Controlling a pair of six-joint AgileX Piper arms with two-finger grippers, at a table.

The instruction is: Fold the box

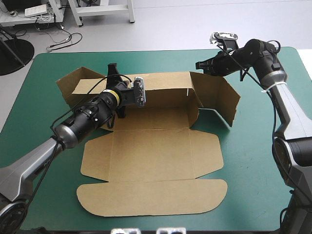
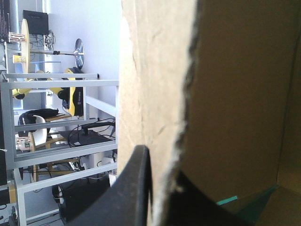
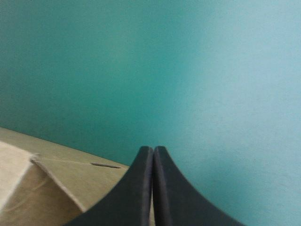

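The brown box (image 1: 151, 156) lies open on the teal-green cover, its base and front lid flat toward the near edge. Its back wall (image 1: 165, 90) stands raised, with side flaps angled out at the left (image 1: 73, 85) and right (image 1: 219, 97). My left gripper (image 1: 113, 69) sits left of centre on the back wall's top edge. In the left wrist view, that gripper (image 2: 162, 162) is shut on the board's edge (image 2: 155, 94). My right gripper (image 1: 198, 65) hovers just beyond the right flap's far corner. It (image 3: 153, 149) is shut with nothing held, the brown board (image 3: 56, 188) beside and below it.
Bare teal-green cover (image 1: 253, 161) stretches to the right of the box and along the near edge. The table's far edge (image 1: 161, 51) runs close behind the raised wall and both grippers.
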